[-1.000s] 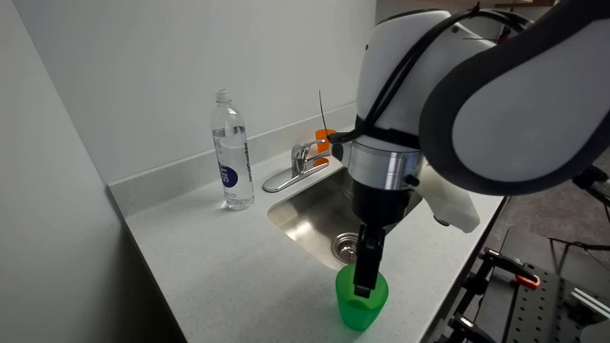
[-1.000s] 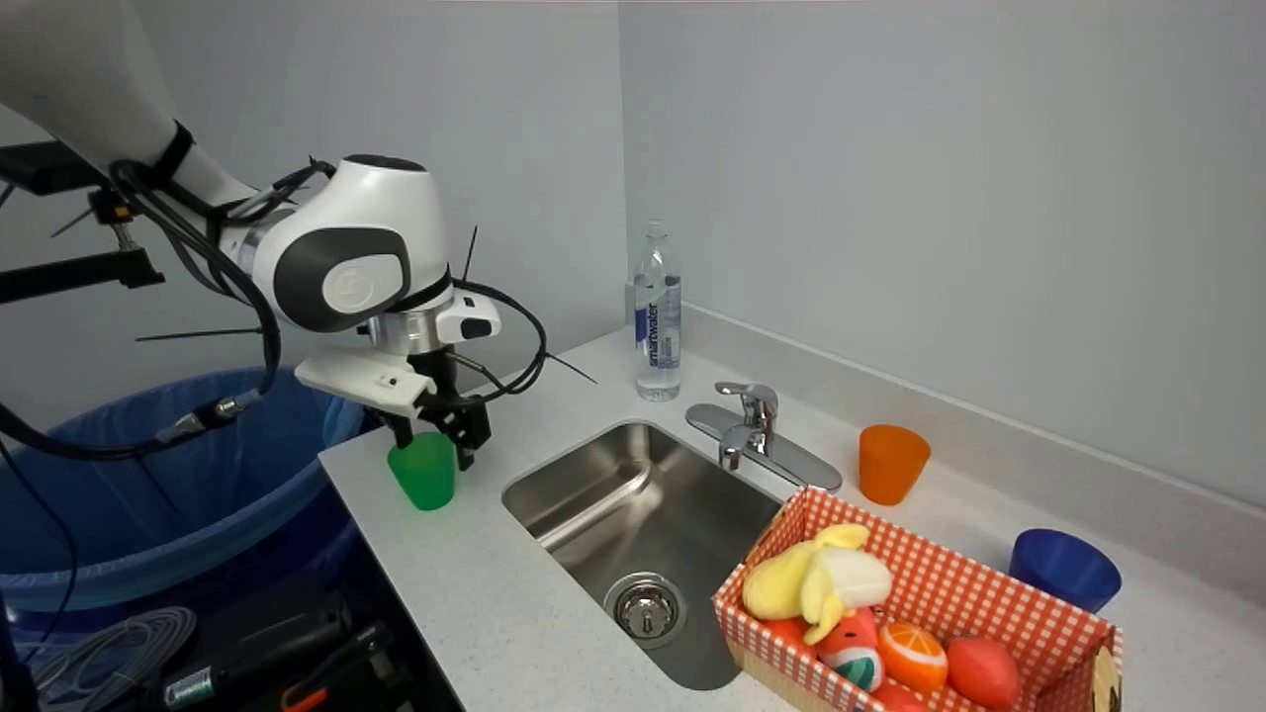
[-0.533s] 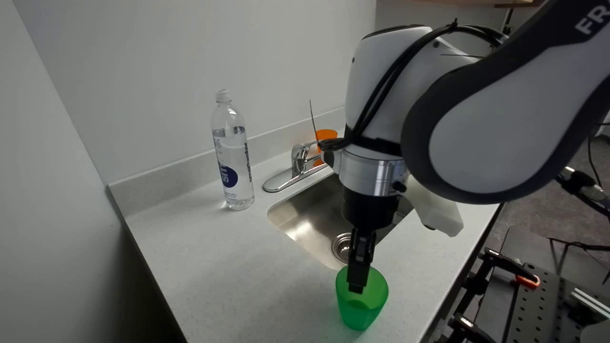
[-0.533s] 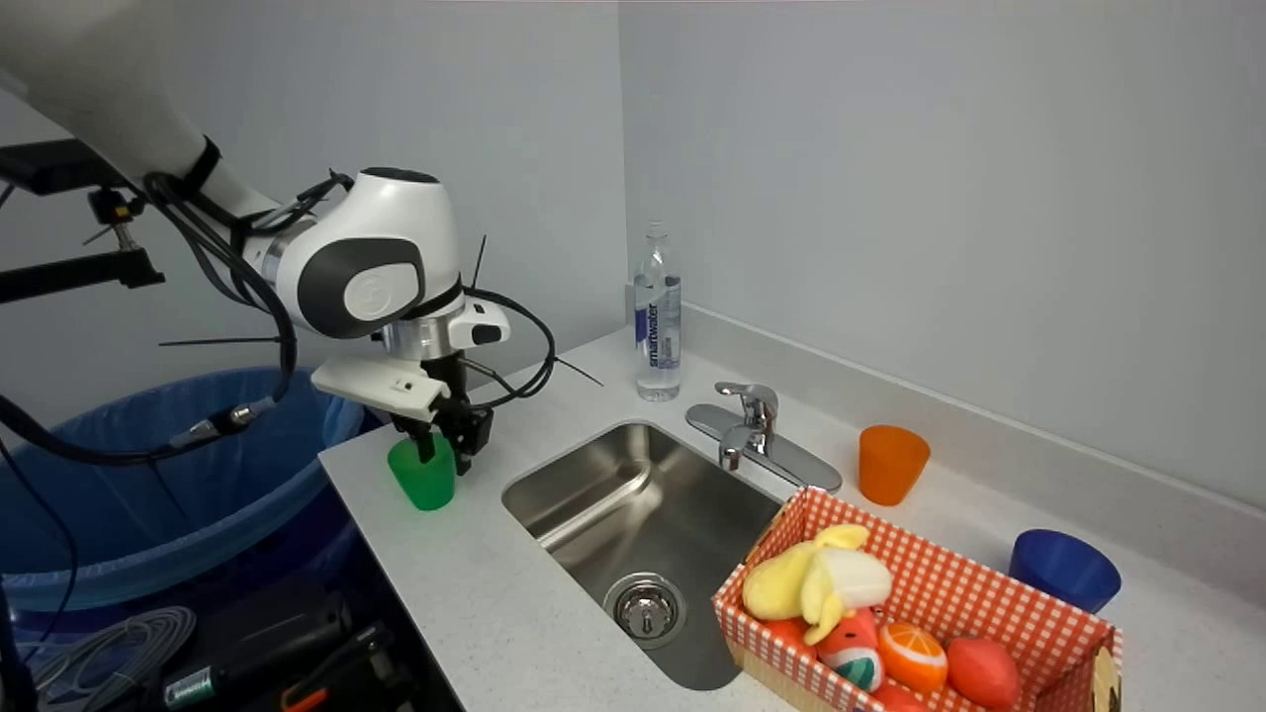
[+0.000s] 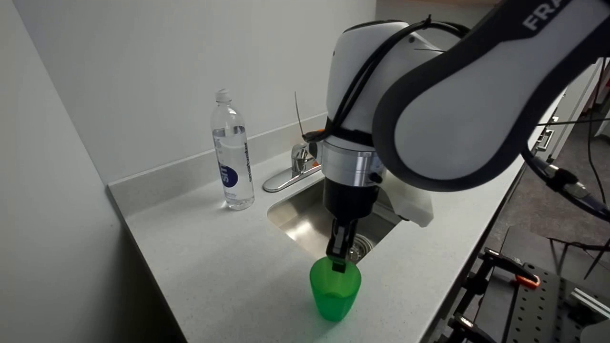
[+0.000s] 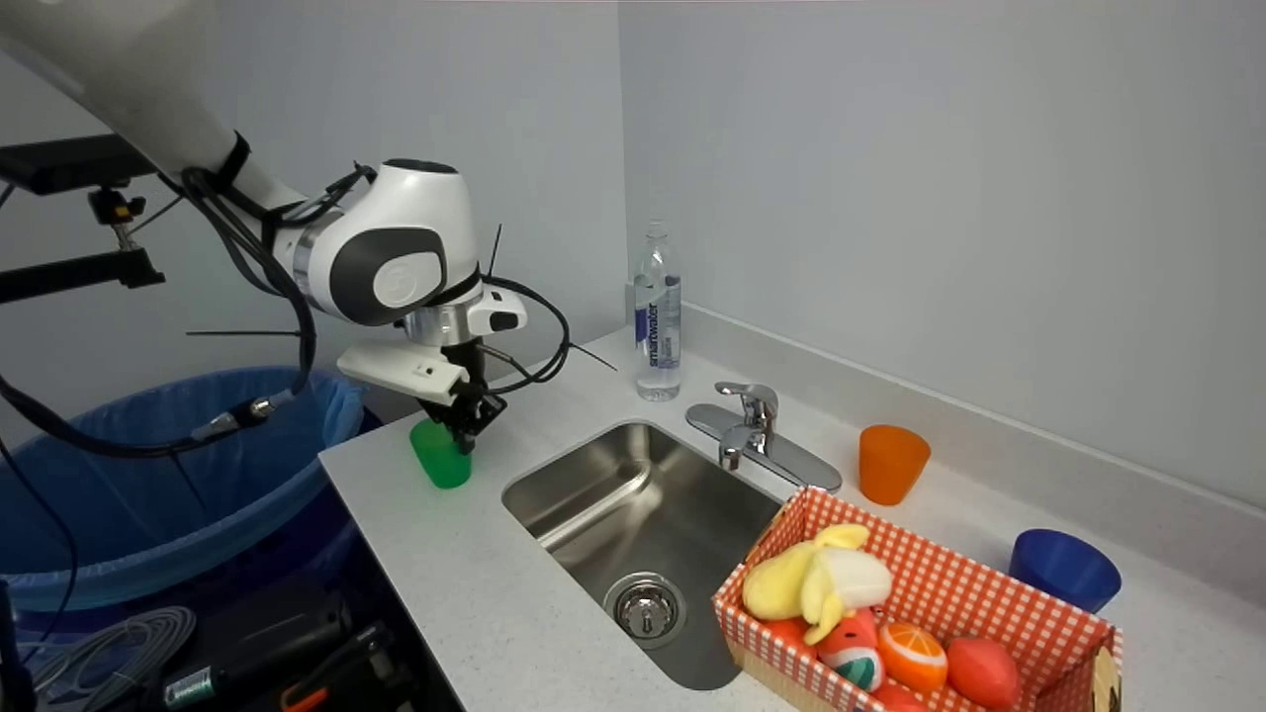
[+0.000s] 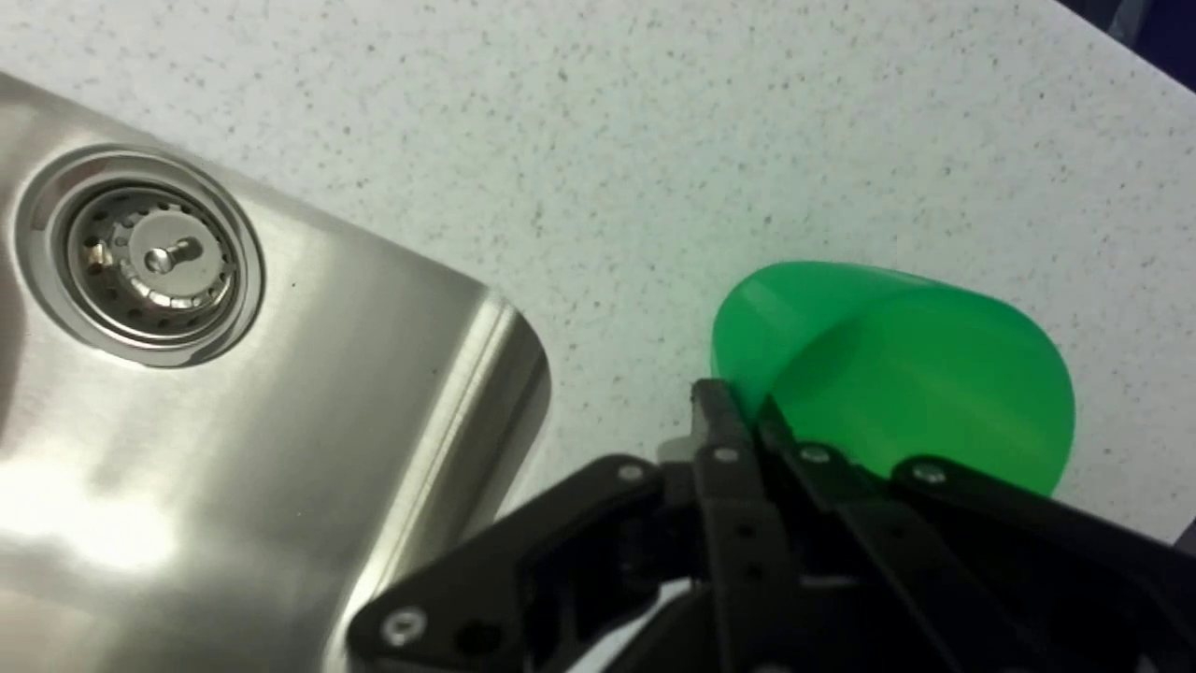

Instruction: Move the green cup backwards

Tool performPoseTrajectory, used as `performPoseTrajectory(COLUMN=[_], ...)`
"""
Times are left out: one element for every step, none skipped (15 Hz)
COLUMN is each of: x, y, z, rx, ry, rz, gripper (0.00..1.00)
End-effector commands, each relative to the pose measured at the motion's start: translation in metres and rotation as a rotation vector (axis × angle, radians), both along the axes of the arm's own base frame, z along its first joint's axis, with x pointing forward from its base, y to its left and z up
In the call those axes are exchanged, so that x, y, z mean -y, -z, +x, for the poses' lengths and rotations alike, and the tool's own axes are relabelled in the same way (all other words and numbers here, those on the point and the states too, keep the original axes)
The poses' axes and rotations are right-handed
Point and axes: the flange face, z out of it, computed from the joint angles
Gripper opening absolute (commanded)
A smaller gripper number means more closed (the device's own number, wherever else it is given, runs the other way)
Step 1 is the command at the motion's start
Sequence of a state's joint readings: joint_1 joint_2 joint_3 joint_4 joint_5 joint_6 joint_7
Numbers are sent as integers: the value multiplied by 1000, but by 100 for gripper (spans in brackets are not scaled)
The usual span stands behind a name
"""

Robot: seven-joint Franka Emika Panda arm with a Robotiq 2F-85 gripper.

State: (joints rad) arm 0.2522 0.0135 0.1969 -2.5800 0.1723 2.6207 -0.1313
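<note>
The green cup (image 5: pixel 333 291) is near the counter's end in both exterior views, with its mouth up. My gripper (image 7: pixel 743 402) is shut on the cup's rim wall, one finger inside and one outside, on the side facing the sink. In the wrist view the green cup (image 7: pixel 920 383) fills the right middle, its mouth toward the camera and its lower right part behind the gripper. In an exterior view the gripper (image 6: pixel 463 443) covers part of the cup's near-sink side. Whether the base touches the counter, I cannot tell.
A steel sink (image 6: pixel 579 524) lies beside the cup, with a faucet (image 6: pixel 757 430) behind it. A water bottle (image 6: pixel 657 316) stands in the corner. Farther along are an orange cup (image 6: pixel 890 465), a blue cup (image 6: pixel 1063 569) and a checkered box (image 6: pixel 949 549) of toy fruit. A blue bin (image 6: pixel 178 494) stands past the counter edge.
The jaws, apart and straddling the cup's rim before, have come together on its wall. Cup and gripper have shifted together, leftward and slightly up in an exterior view.
</note>
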Motion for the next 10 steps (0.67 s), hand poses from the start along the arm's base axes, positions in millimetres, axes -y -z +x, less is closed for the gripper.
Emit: performPoseTrajectory(x=[-2,-2,-1,-1,2,2,4,5,7,9], y=[1,1,2,3,3,5,5,5,4,3], z=[32,39,46,54,63,72,80,90,100,109], rx=[33,38,43,50,57,67,75,85,95,105], ry=[52,62,73,83,93,103,112,122,132,142], rz=[-5,-9,-14,-21,-29,-37,-46,-55,-62,-68], gripper=[1,1,1,1,1,1,1,1,1,1])
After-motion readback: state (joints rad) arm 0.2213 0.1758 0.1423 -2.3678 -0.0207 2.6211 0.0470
